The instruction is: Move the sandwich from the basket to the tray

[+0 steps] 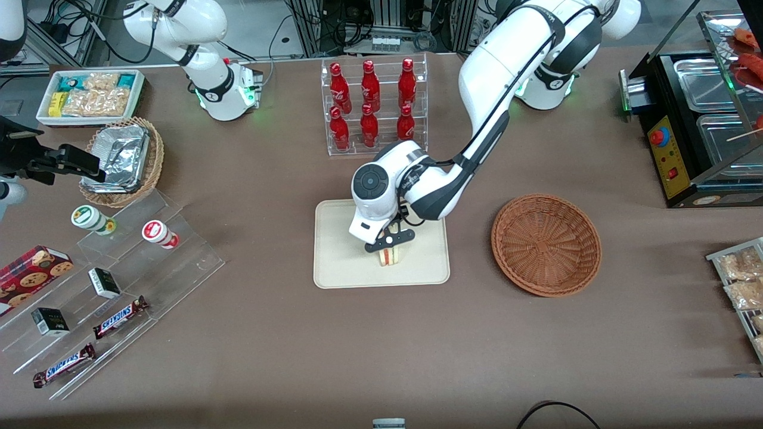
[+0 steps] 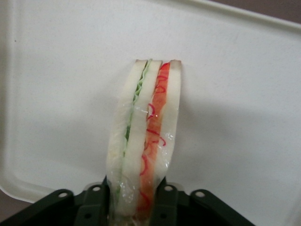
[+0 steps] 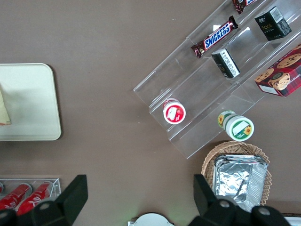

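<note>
My left gripper [image 1: 390,243] hangs low over the cream tray [image 1: 340,253], shut on the sandwich [image 1: 391,256]. The wedge stands on edge between the dark fingers [image 2: 165,203], its wrapped pale bread showing green and red filling layers [image 2: 143,127]. Its tip points down at the tray's surface [image 2: 235,94]; whether it touches the tray I cannot tell. The round reddish-brown basket [image 1: 545,244] sits beside the tray, toward the working arm's end of the table, with nothing in it. The right wrist view catches the tray [image 3: 28,101] and an edge of the sandwich [image 3: 3,112].
A clear rack of red bottles [image 1: 372,104] stands farther from the front camera than the tray. Acrylic steps with candy bars and cups [image 1: 113,280] and a foil-filled wicker basket [image 1: 122,158] lie toward the parked arm's end. A black food warmer [image 1: 697,125] stands at the working arm's end.
</note>
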Tool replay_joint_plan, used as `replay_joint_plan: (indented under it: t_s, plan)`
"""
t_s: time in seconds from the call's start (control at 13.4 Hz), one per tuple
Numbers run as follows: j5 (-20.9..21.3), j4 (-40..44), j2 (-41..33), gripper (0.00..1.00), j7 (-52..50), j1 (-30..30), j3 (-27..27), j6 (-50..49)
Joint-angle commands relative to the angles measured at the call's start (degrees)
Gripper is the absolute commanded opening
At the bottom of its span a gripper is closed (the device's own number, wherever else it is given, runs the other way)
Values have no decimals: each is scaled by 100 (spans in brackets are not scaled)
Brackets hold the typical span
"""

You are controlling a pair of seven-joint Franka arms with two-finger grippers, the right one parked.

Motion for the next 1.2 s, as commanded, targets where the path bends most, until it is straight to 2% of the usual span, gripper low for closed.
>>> replay_joint_plan:
  t_s: [0.0, 0.3, 0.52, 0.6, 1.12]
  plan:
    - [32, 202, -188, 100, -71, -14, 28, -241]
    - [75, 799, -346, 100, -53, 232, 28, -934]
    - [85, 661, -689, 100, -27, 564, 46, -1093]
    - [84, 477, -864, 100, 52, 749, 29, -1251]
    - [-248, -1571, -2481, 100, 2519, 2076, 11, -1226]
